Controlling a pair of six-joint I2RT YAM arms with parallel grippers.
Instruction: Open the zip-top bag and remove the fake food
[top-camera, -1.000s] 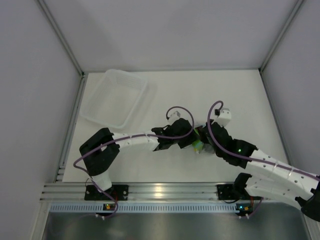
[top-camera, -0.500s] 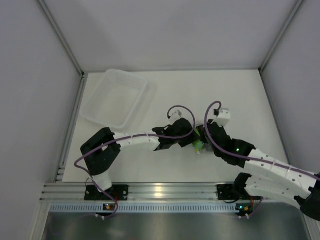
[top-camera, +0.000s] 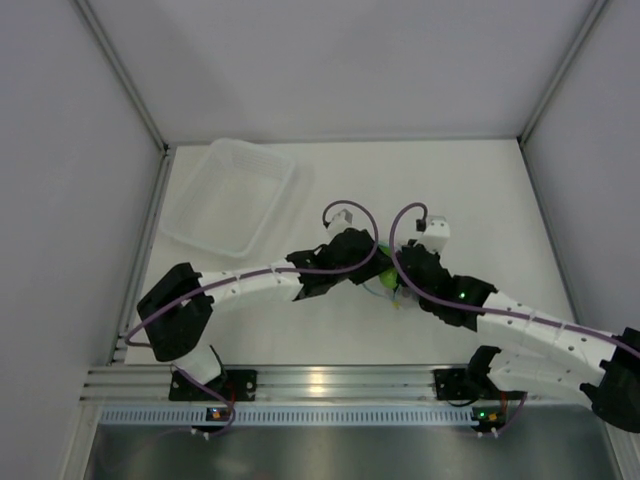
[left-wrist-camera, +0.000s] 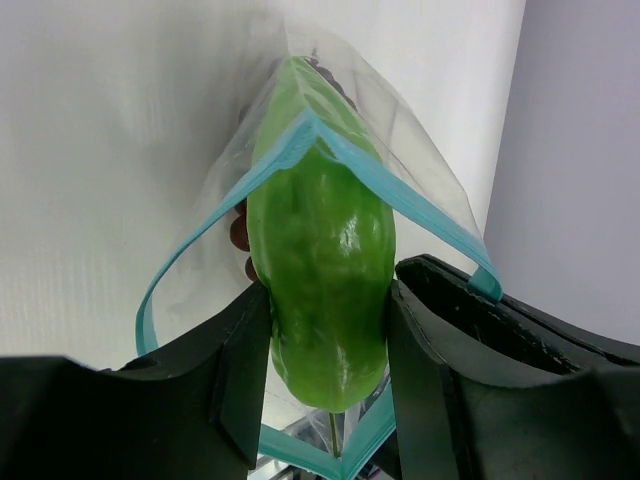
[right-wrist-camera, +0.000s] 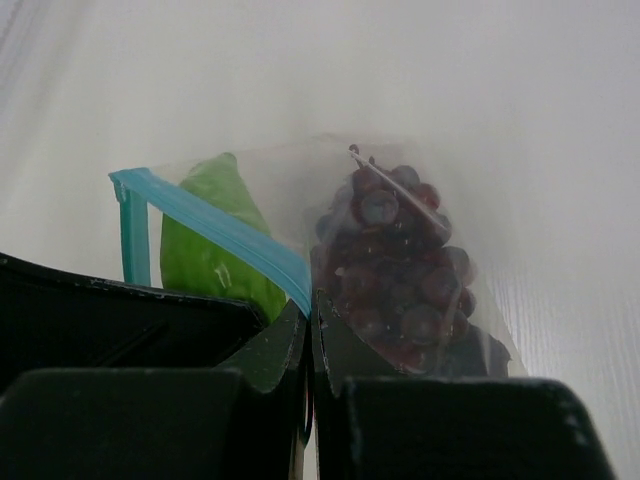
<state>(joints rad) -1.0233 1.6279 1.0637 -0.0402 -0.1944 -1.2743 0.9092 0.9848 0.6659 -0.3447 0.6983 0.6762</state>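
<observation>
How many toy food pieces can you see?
2: the green piece pokes from the open bag, held by the left gripper; the grape bunch lies deeper inside. More may be hidden.

From above, the left gripper (top-camera: 378, 270) and right gripper (top-camera: 398, 283) hide the zip-top bag (left-wrist-camera: 395, 150) (nearly all of it); inside the bag, the green piece (left-wrist-camera: 320, 250) masks most of the grape bunch (left-wrist-camera: 240, 232).

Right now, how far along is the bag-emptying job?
Done: the zip-top bag is open, its blue zip strip parted. In hand: the left gripper is shut on the green piece, which pokes out through the mouth, while the right gripper pinches the bag's edge. Left: the grape bunch sits inside; nothing is fully out.
</observation>
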